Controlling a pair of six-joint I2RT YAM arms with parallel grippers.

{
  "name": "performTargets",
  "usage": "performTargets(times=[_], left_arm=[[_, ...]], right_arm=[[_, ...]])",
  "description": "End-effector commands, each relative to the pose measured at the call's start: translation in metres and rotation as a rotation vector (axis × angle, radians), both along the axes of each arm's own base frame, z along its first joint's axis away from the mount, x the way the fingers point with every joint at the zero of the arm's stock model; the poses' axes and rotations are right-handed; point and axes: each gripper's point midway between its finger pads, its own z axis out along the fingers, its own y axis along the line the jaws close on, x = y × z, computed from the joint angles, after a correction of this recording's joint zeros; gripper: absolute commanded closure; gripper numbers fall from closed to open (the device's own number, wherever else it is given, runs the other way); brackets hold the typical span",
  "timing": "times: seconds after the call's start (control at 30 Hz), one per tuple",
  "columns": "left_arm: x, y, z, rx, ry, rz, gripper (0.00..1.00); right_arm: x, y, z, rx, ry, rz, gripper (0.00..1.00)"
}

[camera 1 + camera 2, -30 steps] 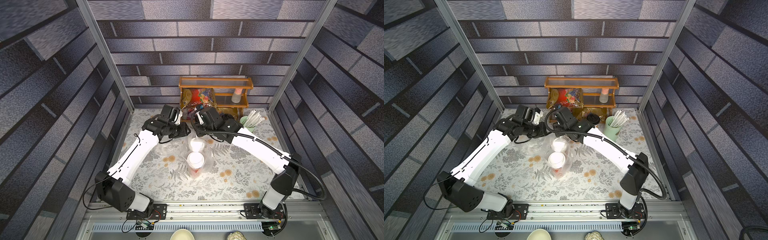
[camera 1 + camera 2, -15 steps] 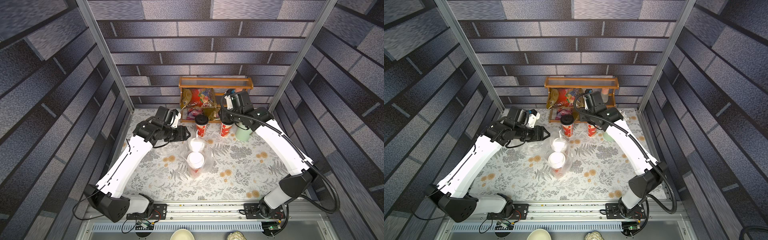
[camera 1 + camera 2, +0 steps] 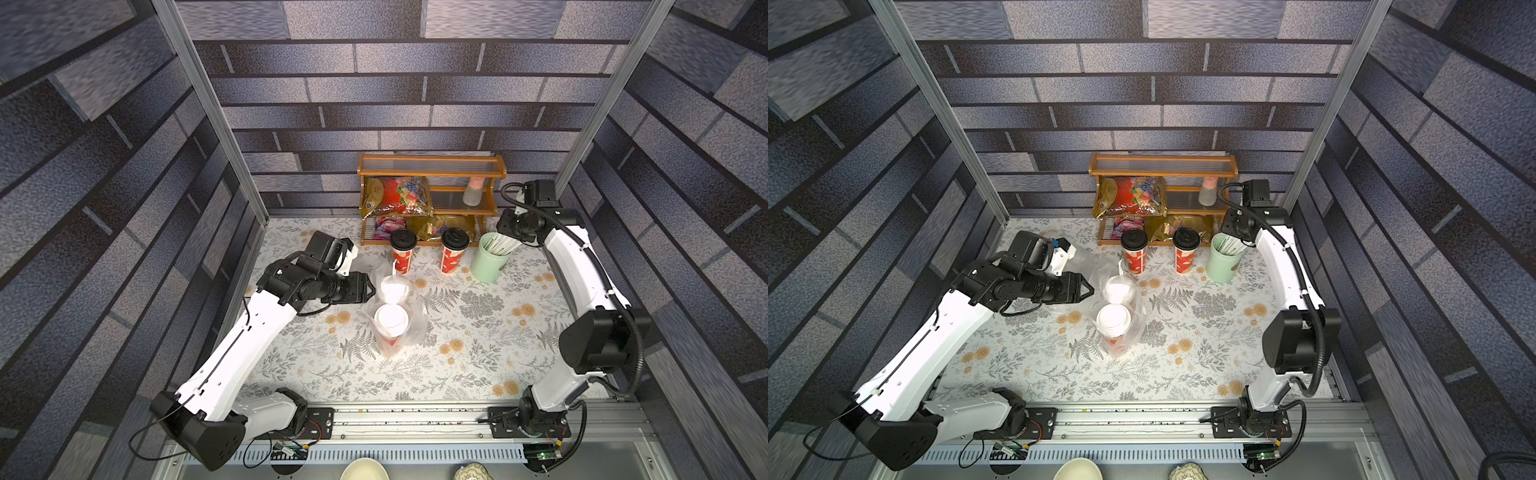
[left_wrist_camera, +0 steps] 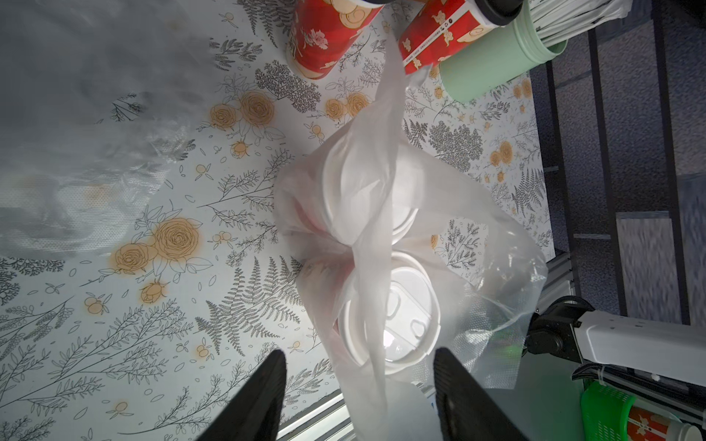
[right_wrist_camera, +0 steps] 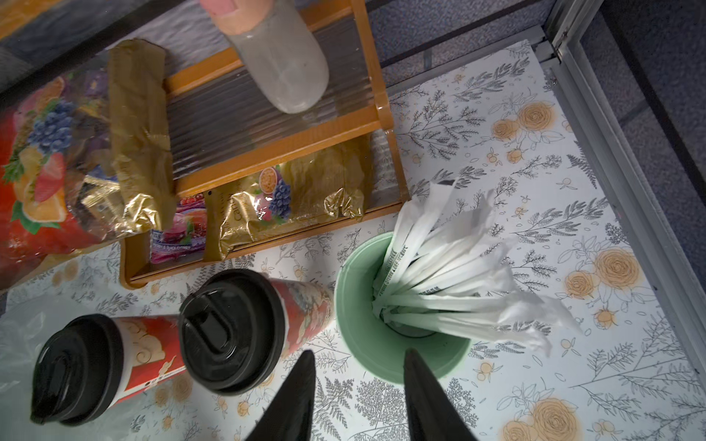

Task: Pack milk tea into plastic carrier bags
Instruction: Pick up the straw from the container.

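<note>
Two white-lidded milk tea cups [image 3: 392, 289] [image 3: 390, 320] stand inside a clear plastic carrier bag [image 3: 417, 328] at the table's middle. The bag's handle loop [image 4: 376, 290] lies loose over the lids. My left gripper [image 4: 359, 366] is open just left of the bag, and the handle strip passes between its wide-apart jaws without being pinched. Two black-lidded milk tea cups [image 3: 403, 245] [image 3: 454, 243] stand in front of the shelf. A second clear bag [image 3: 1081, 257] lies flat by my left wrist. My right gripper [image 5: 357, 366] is open and empty over the green cup's rim.
A pale green cup of white straws [image 3: 490, 259] stands at the back right, under my right wrist. The wooden shelf [image 3: 432, 170] at the back holds snack packets [image 3: 397, 199] and a pink-capped bottle [image 3: 473, 193]. The enclosure's posts and walls stand close on both sides.
My left gripper has opened and shifted a little toward the front beside the bag. My right arm swung from the bag to the back right over the straw cup, uncovering the black-lidded cups.
</note>
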Motion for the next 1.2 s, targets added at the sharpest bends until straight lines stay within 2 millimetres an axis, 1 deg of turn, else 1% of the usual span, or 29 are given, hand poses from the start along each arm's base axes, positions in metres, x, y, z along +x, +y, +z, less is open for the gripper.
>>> performTargets(times=[0.0, 0.07, 0.17, 0.3, 0.43, 0.67, 0.73, 0.77, 0.87, 1.0, 1.17], left_arm=[[0.001, 0.004, 0.0, -0.007, -0.003, 0.031, 0.36], [0.002, 0.003, -0.001, -0.014, -0.001, 0.031, 0.36], [0.003, 0.003, 0.0, -0.023, 0.0, 0.031, 0.36], [0.004, 0.003, 0.0, -0.03, 0.003, 0.035, 0.35], [0.005, 0.004, -0.001, -0.031, 0.005, 0.04, 0.35], [0.006, 0.005, 0.001, -0.039, 0.001, 0.05, 0.34], [0.006, 0.005, 0.001, -0.037, 0.005, 0.051, 0.35], [0.006, 0.005, 0.001, -0.037, 0.006, 0.051, 0.35], [0.004, 0.006, 0.002, -0.041, 0.006, 0.051, 0.35], [0.002, 0.008, 0.004, -0.043, -0.004, 0.058, 0.34], [0.0, 0.01, 0.006, -0.043, -0.006, 0.063, 0.34]], right_arm=[[0.024, -0.007, -0.008, 0.074, -0.001, -0.029, 0.61], [0.036, -0.01, -0.016, 0.089, 0.009, -0.031, 0.63], [0.047, -0.013, -0.024, 0.084, 0.012, -0.032, 0.64], [0.056, -0.02, -0.032, 0.056, 0.023, -0.041, 0.65], [0.064, -0.016, -0.036, 0.081, 0.01, -0.01, 0.71], [0.073, -0.014, -0.041, 0.084, 0.016, 0.002, 0.73], [0.074, -0.015, -0.039, 0.079, 0.009, 0.003, 0.73], [0.078, -0.015, -0.053, 0.079, 0.037, 0.003, 0.73], [0.079, -0.012, -0.062, 0.088, 0.054, 0.013, 0.74], [0.077, -0.012, -0.067, 0.087, 0.061, 0.011, 0.78], [0.073, -0.016, -0.066, 0.068, 0.053, -0.001, 0.86]])
